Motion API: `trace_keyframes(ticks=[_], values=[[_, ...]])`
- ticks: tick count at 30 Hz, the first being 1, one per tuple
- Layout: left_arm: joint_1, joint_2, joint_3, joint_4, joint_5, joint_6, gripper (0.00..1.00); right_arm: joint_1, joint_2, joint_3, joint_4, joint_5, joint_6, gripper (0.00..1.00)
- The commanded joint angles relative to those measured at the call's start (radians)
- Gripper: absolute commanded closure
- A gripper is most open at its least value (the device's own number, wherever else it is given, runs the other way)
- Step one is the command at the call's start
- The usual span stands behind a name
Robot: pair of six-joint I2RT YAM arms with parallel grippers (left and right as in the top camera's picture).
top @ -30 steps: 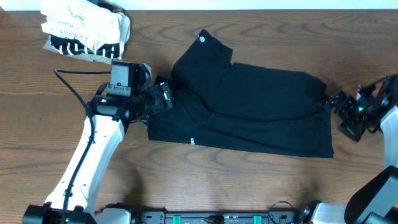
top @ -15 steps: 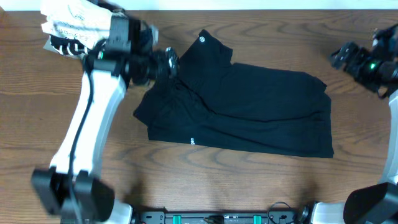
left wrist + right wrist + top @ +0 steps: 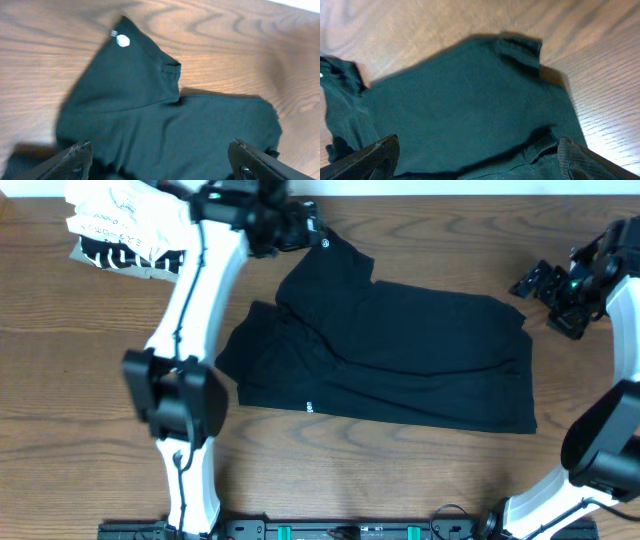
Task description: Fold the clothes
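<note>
Left gripper [image 3: 312, 232] has swung up to the black short-sleeved fabric shirt's [image 3: 400, 355] far sleeve; right gripper [image 3: 530, 282] has risen beside its right edge.

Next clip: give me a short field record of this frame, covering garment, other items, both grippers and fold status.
garment: black shirt, spread flat on the wooden table, partly folded, one sleeve pointing to the far edge
other item: white bundle at the far left corner
left gripper: open, empty, above the sleeve tip
right gripper: open, empty, off the shirt's right edge
fold status: not finished
</note>
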Motion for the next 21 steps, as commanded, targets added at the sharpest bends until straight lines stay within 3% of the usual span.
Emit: trace_keyframes(ticks=[1,4,8,15,21], values=[[-0.039,0.097,0.054,0.018,0.005,0.0,0.12,0.007,0.016,0.005,-0.019,-0.021,-0.015,0.01],[-0.072,0.147,0.061,0.078,-0.018,-0.056,0.12,0.007,0.02,-0.003,-0.038,-0.018,-0.015,0.01],[-0.124,0.177,0.061,0.117,-0.153,-0.074,0.13,0.007,0.02,-0.016,-0.042,-0.018,-0.034,0.01],[-0.222,0.182,0.061,0.127,-0.412,0.007,0.16,0.007,0.021,-0.04,-0.033,-0.014,-0.049,0.01],[-0.251,0.199,0.061,0.215,-0.499,0.048,0.17,0.007,0.021,-0.045,-0.042,-0.014,-0.05,0.01]])
